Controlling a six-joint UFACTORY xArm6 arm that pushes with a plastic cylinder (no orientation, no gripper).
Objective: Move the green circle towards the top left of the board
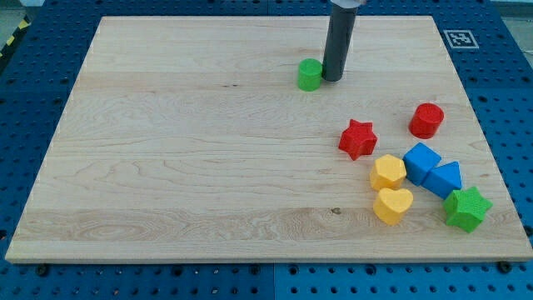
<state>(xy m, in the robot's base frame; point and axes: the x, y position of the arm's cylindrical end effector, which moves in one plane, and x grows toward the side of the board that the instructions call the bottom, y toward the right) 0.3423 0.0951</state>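
Lighting: bright, even, diffuse, apparently from overhead. Shadows: short and soft, tucked close under each block; the dark rod (341, 37) casts only a faint shade at its base. Glare: none strong on the worktop (191, 158); mild sheen on the red circle (426, 120) at right. Focus: sharp throughout, wood grain legible. Distortion: board edges converge toward the frame top; slight softness at corners

No readable words, brands or numbers anywhere. Only one sign: a small square black-and-white fiducial marker (460, 38), on the blue table surface just outside the wooden board's corner toward the view's top right, well apart from my tip (331, 79) and off to its right. Pattern too small to decode.
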